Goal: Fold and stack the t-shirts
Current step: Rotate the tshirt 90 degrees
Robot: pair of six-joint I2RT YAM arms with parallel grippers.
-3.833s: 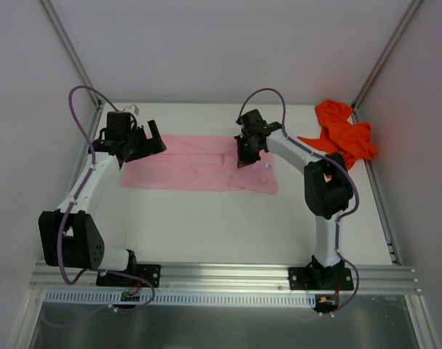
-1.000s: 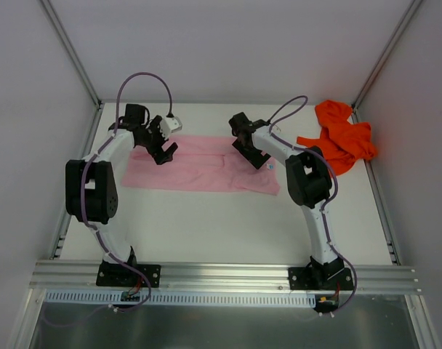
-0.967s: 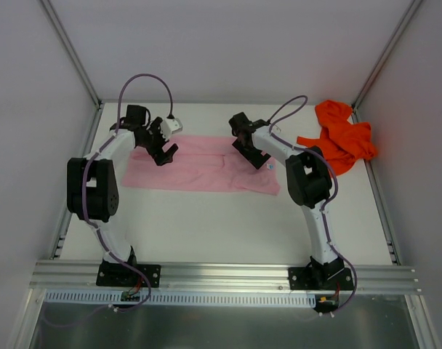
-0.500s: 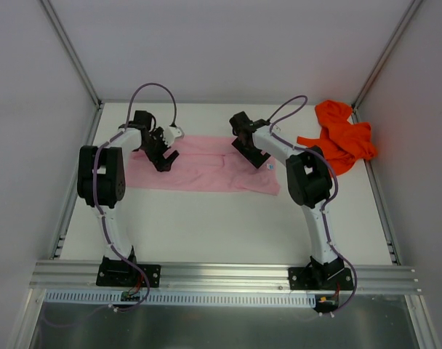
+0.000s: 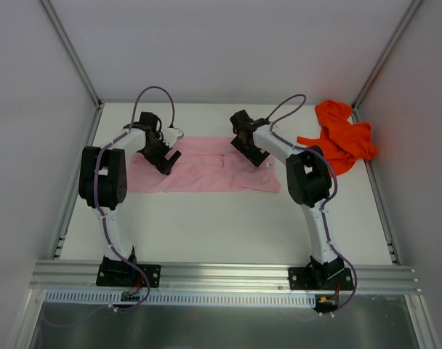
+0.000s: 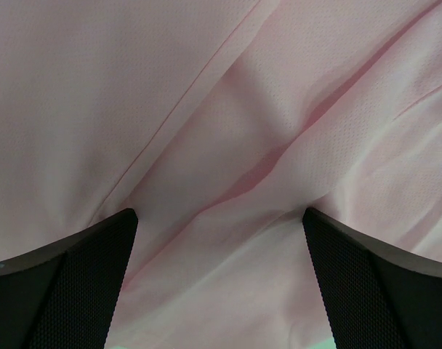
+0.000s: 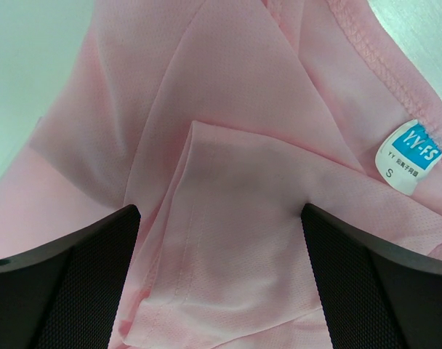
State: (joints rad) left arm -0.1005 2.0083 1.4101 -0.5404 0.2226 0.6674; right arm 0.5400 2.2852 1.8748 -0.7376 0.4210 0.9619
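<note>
The light pink t-shirt [image 5: 206, 174] lies folded into a long flat band across the far middle of the table. My left gripper [image 5: 166, 161] stands open over its left part; the wrist view shows wrinkled pink cloth [image 6: 206, 109] filling the gap between the wide-apart fingers [image 6: 61, 291]. Over the shirt's right part my right gripper [image 5: 251, 154] is open too, its fingertips resting on a folded sleeve [image 7: 228, 240] beside the collar and a white size label [image 7: 414, 156]. The bright orange t-shirt [image 5: 341, 138] lies crumpled in the far right corner, apart from both grippers.
White walls and metal frame posts close in the table on three sides. The arm bases sit on an aluminium rail [image 5: 221, 276] at the near edge. Bare white tabletop [image 5: 221, 225] lies between the pink shirt and that rail.
The left arm has swung its elbow upright and slid its gripper slightly right and nearer on the pink shirt. The right arm has stayed almost still. The left gripper remains open, and the right one has opened.
</note>
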